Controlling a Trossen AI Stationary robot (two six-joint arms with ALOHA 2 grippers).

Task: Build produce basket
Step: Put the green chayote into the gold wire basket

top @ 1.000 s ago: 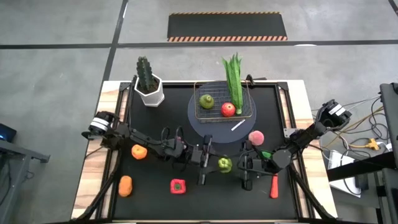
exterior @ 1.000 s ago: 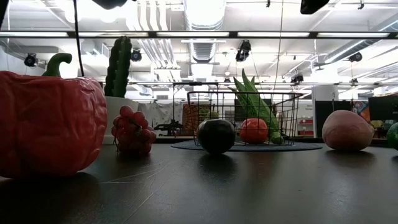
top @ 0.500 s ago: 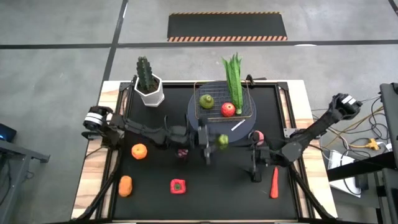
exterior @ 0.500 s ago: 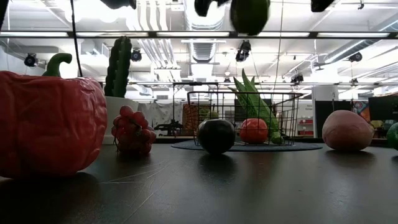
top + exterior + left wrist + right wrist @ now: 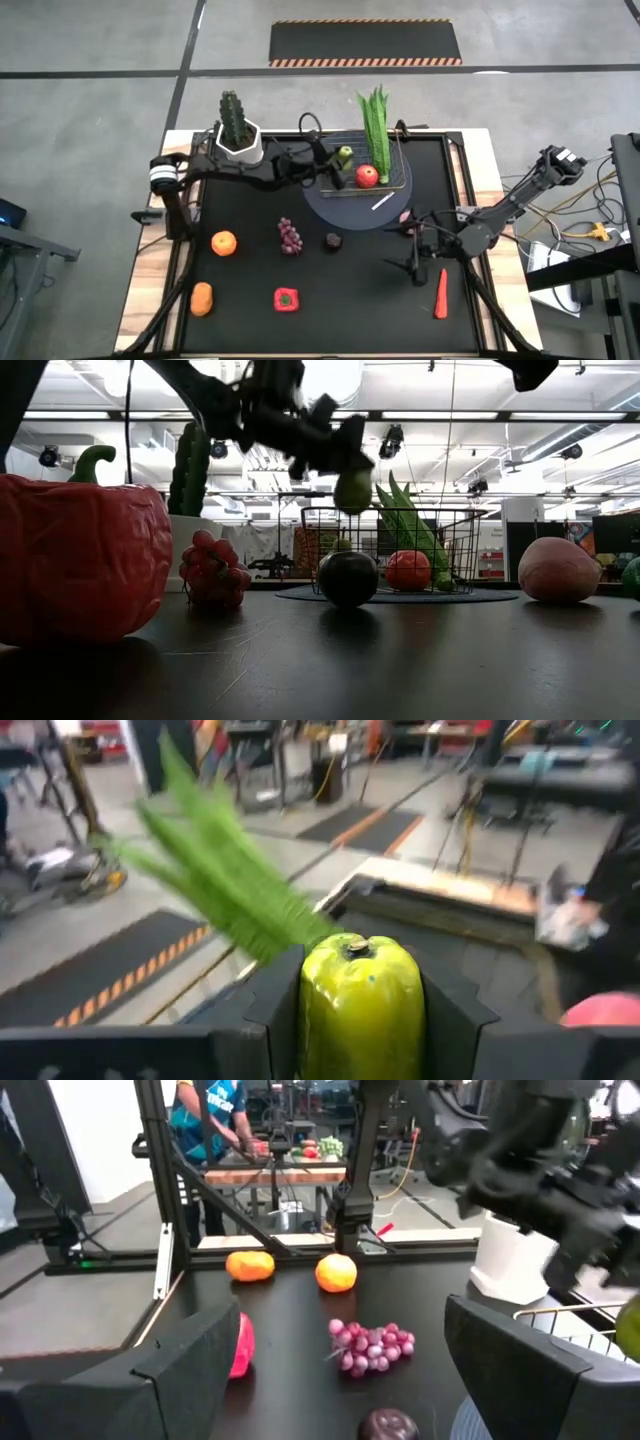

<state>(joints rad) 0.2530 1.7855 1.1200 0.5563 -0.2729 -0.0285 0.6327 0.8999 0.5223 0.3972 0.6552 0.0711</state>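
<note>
the left pincer [image 5: 340, 158] pinches a green pepper [image 5: 345, 155] above the basket [image 5: 392, 185] near the desk's far edge; lower it into a free spot (clear of the red fruit [image 5: 367, 176]) before letting go. the right pincer [image 5: 413, 262] waits spread near the right edge
</note>
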